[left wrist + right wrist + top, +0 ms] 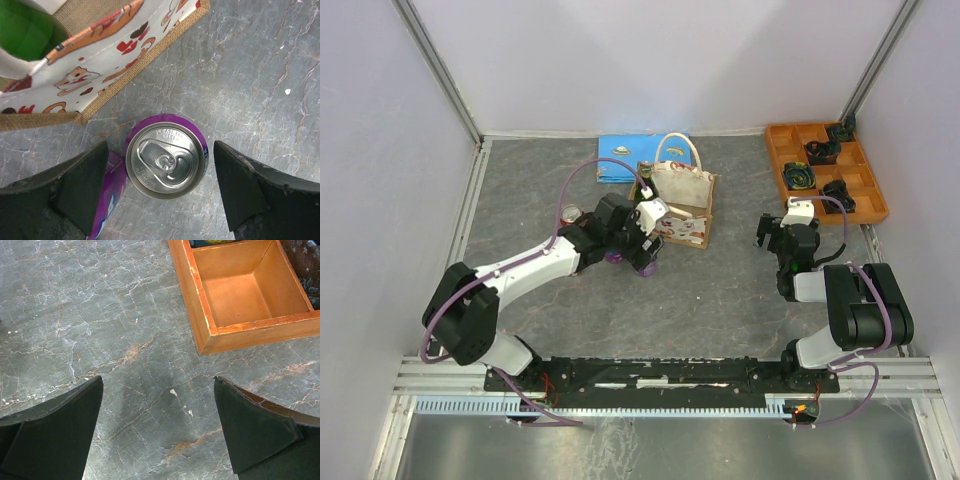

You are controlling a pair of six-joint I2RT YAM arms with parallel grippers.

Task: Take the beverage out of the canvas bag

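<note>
The beverage, a purple can [166, 160] with a silver pull-tab top, stands upright on the grey table just in front of the canvas bag [95, 65]. My left gripper [160, 150] hangs over it, open, with a gap between the can and each finger. From above, the can [647, 268] shows under the left gripper [643, 255], at the near left corner of the canvas bag [685, 205]. Something green [22, 30] sits at the bag's far side. My right gripper [159, 385] is open over bare table, also seen from above [772, 235].
An orange compartment tray [773, 150] with dark items stands at the back right; its empty corner compartment [210, 335] lies just beyond the right fingers. A flat blue rectangle [618, 158] lies behind the bag. A red can [570, 213] stands just behind the left arm.
</note>
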